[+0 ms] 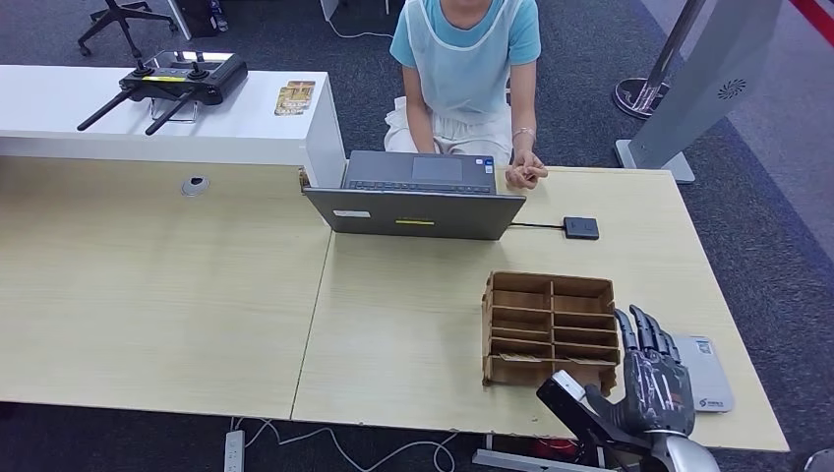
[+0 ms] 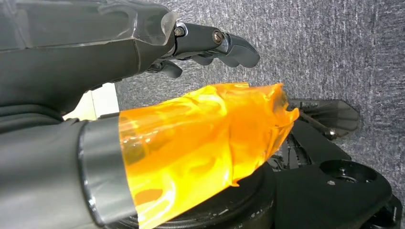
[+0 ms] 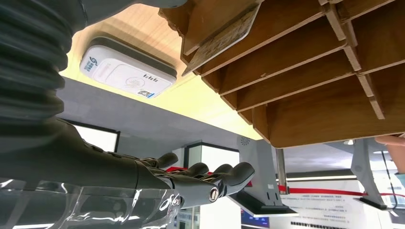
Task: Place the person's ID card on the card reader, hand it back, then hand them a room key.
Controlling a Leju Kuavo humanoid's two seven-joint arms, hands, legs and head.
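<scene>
The ID card is not something I can pick out for certain; one of the person's hands [image 1: 526,173] is resting at the far edge of the worktop [image 1: 177,295], beside the laptop [image 1: 418,197], and whether it is holding a card is too small to tell. The card reader [image 1: 704,374] is lying flat at the near right corner of the worktop, just beside the cardboard organiser [image 1: 551,329], whose slots are holding at least one card, seen in the right wrist view.

The right hand [image 1: 649,379] is hovering between organiser and reader, fingers straight and apart, gripping nothing. The left hand [image 2: 210,45] is hanging over the carpet, fingers loosely extended with nothing in them.

Judging from this, the step in hand is receiving the card. To do it well, the right hand should be reaching across toward the person with fingers kept apart, passing clear of the organiser's wall and the laptop lid, and closing only once the card is between thumb and fingers.
</scene>
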